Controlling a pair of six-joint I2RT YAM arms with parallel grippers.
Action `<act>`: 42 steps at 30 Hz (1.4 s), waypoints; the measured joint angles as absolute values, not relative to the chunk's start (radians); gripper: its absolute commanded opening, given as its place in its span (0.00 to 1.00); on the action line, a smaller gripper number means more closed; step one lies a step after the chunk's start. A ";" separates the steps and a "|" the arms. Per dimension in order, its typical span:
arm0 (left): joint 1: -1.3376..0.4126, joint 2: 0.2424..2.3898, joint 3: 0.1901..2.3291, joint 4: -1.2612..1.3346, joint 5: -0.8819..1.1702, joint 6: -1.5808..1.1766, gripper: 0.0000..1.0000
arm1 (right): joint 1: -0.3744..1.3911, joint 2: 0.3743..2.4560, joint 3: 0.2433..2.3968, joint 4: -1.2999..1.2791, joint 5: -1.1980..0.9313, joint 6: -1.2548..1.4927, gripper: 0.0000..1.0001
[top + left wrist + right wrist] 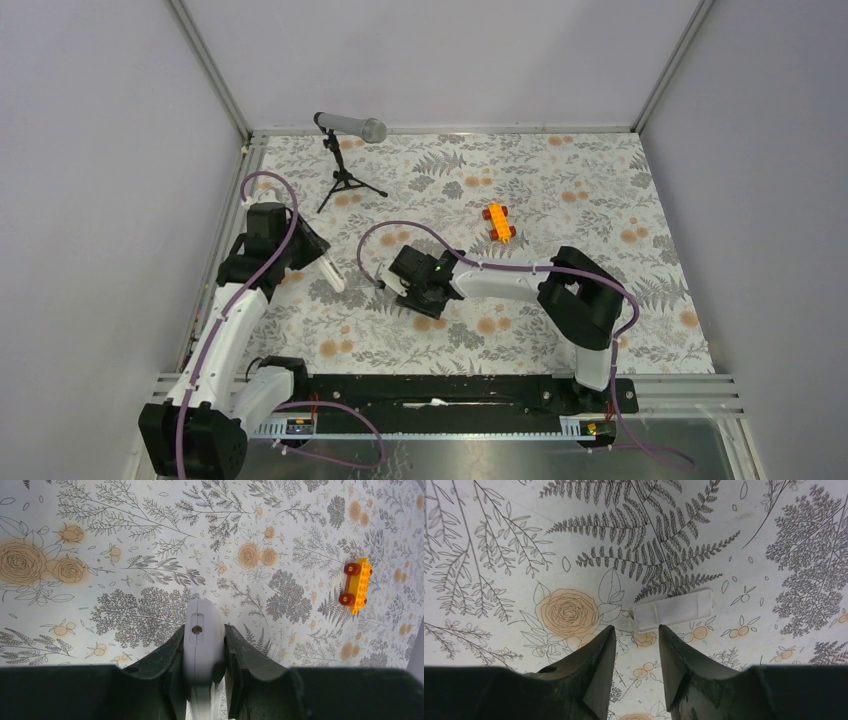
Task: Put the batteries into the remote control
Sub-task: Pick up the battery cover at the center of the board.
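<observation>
The white remote control (202,640) is clamped end-on between the fingers of my left gripper (203,630). In the top view it sticks out of the left gripper (315,252) as a slim white bar (331,272), held at the table's left side. My right gripper (634,630) is open and empty, low over the floral cloth at mid-table (410,290). The small flat white cover piece (672,611) lies on the cloth just beyond its fingertips, not touching them. No batteries show in any view.
An orange toy car (499,221) lies beyond the right gripper and shows in the left wrist view (356,584) too. A microphone on a small black tripod (345,150) stands at the back left. White walls enclose the table.
</observation>
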State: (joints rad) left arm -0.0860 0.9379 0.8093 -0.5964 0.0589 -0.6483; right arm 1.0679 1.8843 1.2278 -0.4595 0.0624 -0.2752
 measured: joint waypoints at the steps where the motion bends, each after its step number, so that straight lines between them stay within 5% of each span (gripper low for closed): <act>1: -0.084 0.938 0.809 -0.596 0.060 -0.648 0.00 | 1.069 1.885 1.232 -0.458 0.063 -0.276 0.45; 17: -0.059 0.938 0.817 -0.597 0.073 -0.647 0.00 | 1.075 1.932 1.287 -0.490 0.047 -0.276 0.25; 24: -0.057 0.938 0.817 -0.597 0.074 -0.647 0.00 | 1.075 1.945 1.306 -0.492 0.044 -0.274 0.00; 27: -0.057 0.938 0.818 -0.597 0.075 -0.647 0.00 | 1.075 1.948 1.312 -0.494 0.044 -0.268 0.05; 30: -0.055 0.938 0.818 -0.597 0.076 -0.647 0.00 | 1.075 1.948 1.313 -0.495 0.045 -0.261 0.25; 32: -0.054 0.938 0.818 -0.597 0.077 -0.647 0.00 | 1.075 1.948 1.313 -0.496 0.044 -0.253 0.31; 42: -0.053 0.938 0.818 -0.597 0.081 -0.648 0.00 | 1.075 1.948 1.313 -0.524 0.042 -0.247 0.21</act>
State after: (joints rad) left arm -0.0528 0.9379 0.8185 -0.5972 0.0807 -0.6476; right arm 1.0752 1.9476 1.3128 -0.5236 0.0418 -0.2474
